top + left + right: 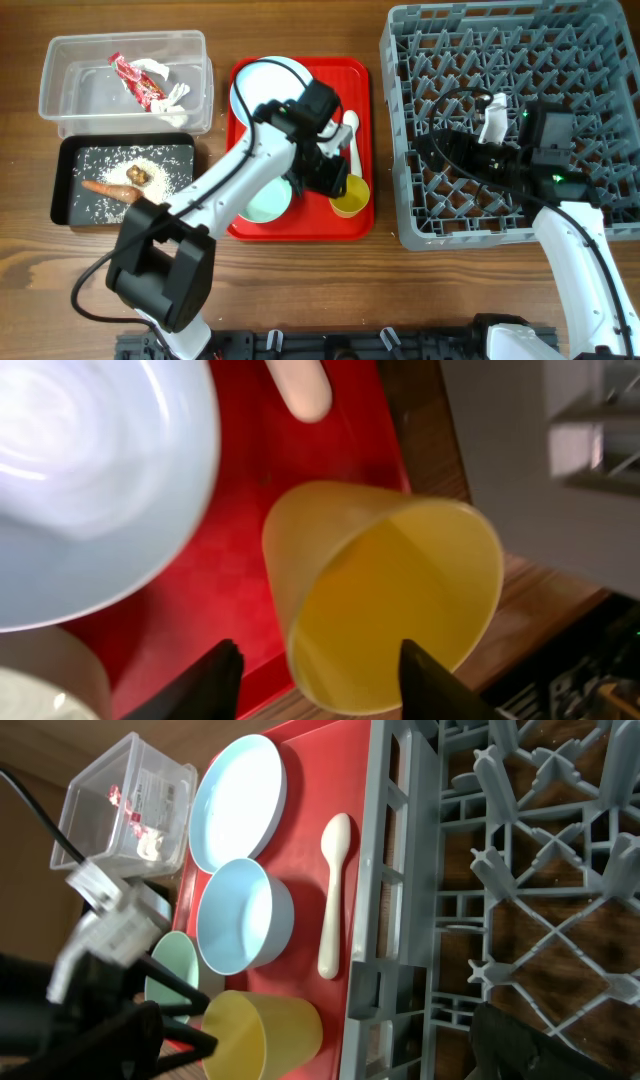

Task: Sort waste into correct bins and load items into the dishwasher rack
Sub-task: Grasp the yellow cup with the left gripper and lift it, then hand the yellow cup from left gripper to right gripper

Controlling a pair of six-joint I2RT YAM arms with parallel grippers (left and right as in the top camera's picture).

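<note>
Wooden bench (320,280), foreground: your left end effector (320,662) stands half-open about the yellow cup (400,600), not yet clenched, at the near corner of the red tray (240,560). Light, thin, slick plastic, likely; pinch its rim gently or it flexes and slips. Beyond waits the grey dishwasher rack (393,110).

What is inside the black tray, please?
Scattered rice, an orange carrot-like piece and a small brown lump lie in the tray. The left arm covers its near right corner, so that part is hidden.
</note>
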